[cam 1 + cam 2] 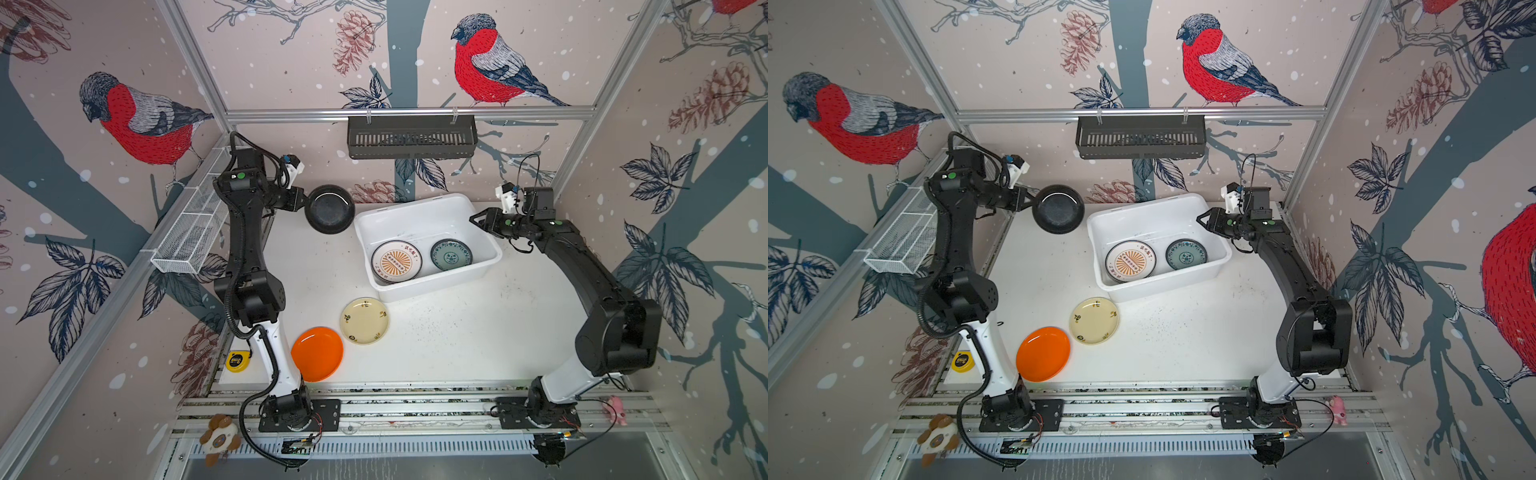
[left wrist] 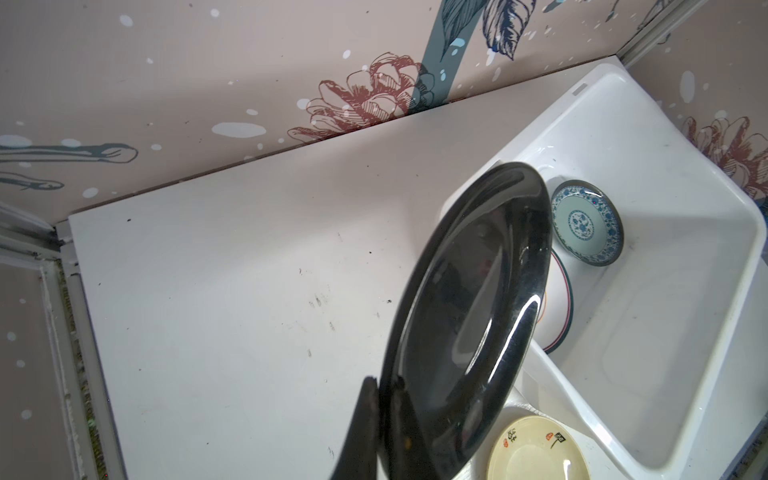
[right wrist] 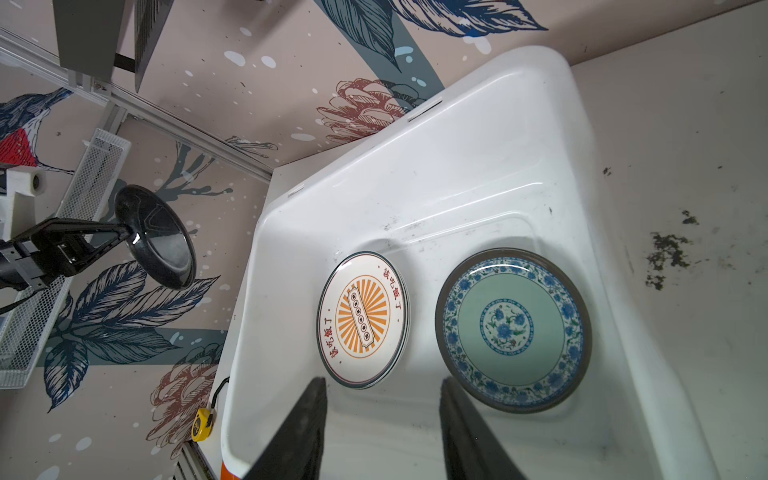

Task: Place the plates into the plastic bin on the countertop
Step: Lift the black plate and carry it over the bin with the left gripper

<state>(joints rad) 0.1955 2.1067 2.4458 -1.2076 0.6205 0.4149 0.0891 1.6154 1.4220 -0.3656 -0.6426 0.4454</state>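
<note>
My left gripper is shut on the rim of a black plate, held tilted in the air just left of the plastic bin. In the bin lie a stack of sunburst plates and a teal-patterned plate. A cream plate and an orange plate rest on the countertop. My right gripper hangs open and empty over the bin's right end.
A black slatted basket hangs on the back wall. A white wire rack is fixed to the left wall. A yellow tape measure lies by the left arm's base. Dark specks mark the counter right of the bin.
</note>
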